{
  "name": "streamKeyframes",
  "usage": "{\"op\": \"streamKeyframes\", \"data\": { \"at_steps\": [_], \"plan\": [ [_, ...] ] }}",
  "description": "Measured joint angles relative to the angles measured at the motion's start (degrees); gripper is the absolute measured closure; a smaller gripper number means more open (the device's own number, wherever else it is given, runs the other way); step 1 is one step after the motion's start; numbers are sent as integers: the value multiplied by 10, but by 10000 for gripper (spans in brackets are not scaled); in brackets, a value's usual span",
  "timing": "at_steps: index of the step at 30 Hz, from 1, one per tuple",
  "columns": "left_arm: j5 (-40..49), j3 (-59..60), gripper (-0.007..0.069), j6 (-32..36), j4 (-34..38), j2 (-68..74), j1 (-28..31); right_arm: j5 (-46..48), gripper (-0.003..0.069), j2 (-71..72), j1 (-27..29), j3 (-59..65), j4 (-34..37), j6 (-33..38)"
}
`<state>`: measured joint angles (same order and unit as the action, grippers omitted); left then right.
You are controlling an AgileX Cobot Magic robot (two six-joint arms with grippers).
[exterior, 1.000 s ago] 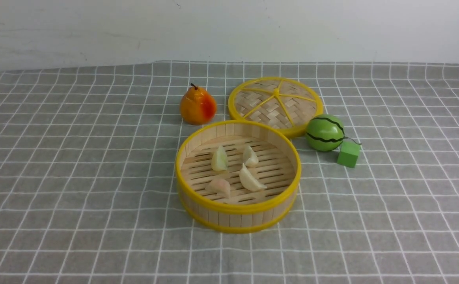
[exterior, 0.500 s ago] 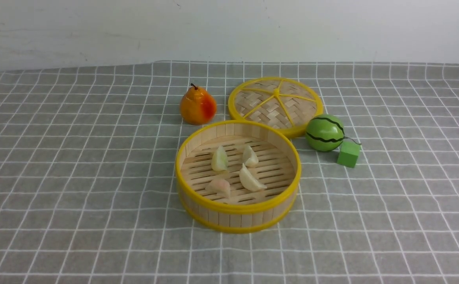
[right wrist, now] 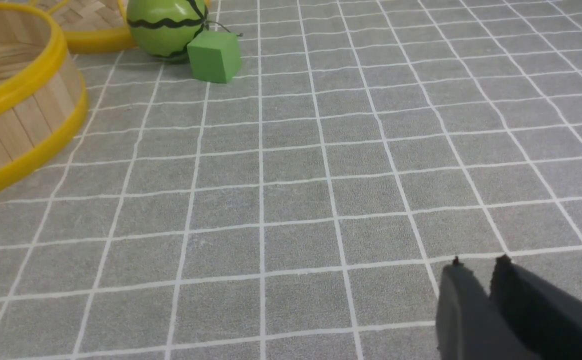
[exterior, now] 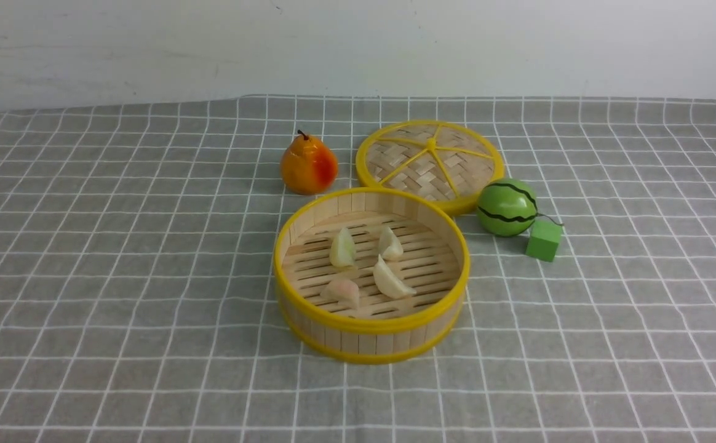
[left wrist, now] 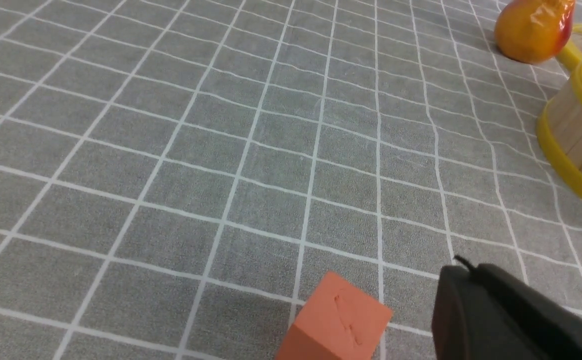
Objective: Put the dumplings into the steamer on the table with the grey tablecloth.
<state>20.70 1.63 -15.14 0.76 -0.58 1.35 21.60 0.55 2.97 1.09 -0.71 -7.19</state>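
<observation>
I see the bench (exterior: 87, 277) under its grey cloth (exterior: 610, 320), with the steamer (exterior: 370, 341) mid-bench. All four dumplings (exterior: 392, 280) lie inside it. Left tool (left wrist: 463, 280) is clenched, empty. Right tool (right wrist: 478, 267) shows a narrow gap, grasping nothing, well right of the steamer.

Pear (exterior: 308, 165) beside woven lid (exterior: 430, 161); watermelon (exterior: 507, 207) touching green cube (exterior: 544, 240); orange cube (left wrist: 338, 320) apart.
</observation>
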Motion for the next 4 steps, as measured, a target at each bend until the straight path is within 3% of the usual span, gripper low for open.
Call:
{"op": "streamKeyframes", "data": {
  "at_steps": [4],
  "plan": [
    [0,0,627,0,0,0,0,0,562,0,0,0,0,0]
  ]
}}
